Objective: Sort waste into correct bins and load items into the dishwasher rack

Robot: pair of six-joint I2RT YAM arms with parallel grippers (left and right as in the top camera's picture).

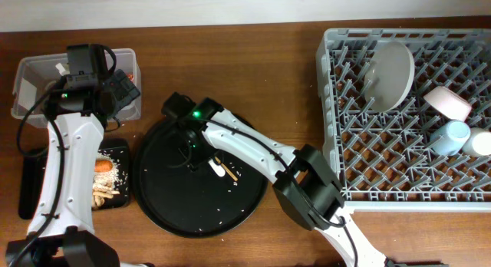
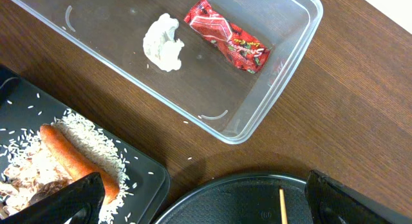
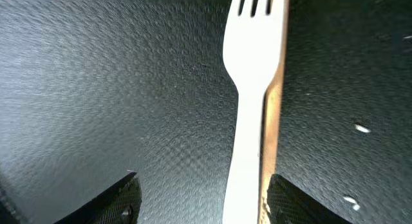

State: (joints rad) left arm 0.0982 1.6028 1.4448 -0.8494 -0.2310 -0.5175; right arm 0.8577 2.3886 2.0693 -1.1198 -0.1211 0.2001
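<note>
The clear tub (image 2: 283, 76) holds the crumpled white tissue (image 2: 163, 42) and the red wrapper (image 2: 226, 36). The flat black tray (image 2: 145, 176) holds rice, the orange carrot (image 2: 71, 156) and brown bits. My left gripper (image 2: 206, 205) is open and empty, over the tub's near corner in the overhead view (image 1: 121, 94). My right gripper (image 3: 203, 198) is open, low over the round black tray (image 1: 165, 198). The white fork (image 3: 254, 89) and a wooden chopstick (image 3: 275, 121) lie between its fingers, close to the right one. The grey rack (image 1: 337, 186) holds the plate (image 1: 387, 75), the pinkish bowl (image 1: 447, 103), the light blue cup (image 1: 451, 136) and the white cup (image 1: 479, 142).
Loose rice grains lie scattered on the round tray (image 3: 360, 129). The round tray sits between the flat black tray (image 1: 31, 182) and the rack. The clear tub (image 1: 27, 75) stands at the table's far left. My right arm stretches across the tray from the lower right.
</note>
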